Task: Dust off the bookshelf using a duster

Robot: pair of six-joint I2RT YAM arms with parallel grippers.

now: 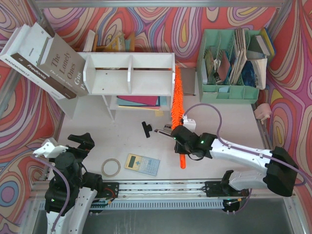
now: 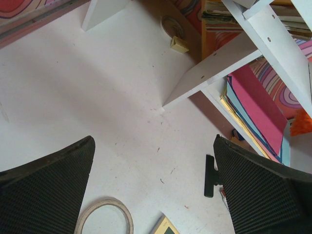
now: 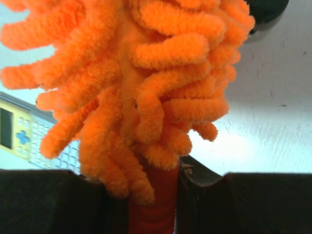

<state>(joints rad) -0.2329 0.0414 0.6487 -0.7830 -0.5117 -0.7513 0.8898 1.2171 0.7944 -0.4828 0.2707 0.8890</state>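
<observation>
One duster (image 1: 176,100) runs near-to-far, head seemingly touching bookshelf (image 1: 117,59).

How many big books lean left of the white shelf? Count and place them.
2 clear: a white-spined book far left; a grey-brown book, The Lonely Ones, against it, beside the white two-tier bookshelf. Others may hide behind.

A calculator (image 1: 142,164) lies just beside a tape roll (image 1: 110,167), with leaning books (image 1: 44,63) at far left.
</observation>
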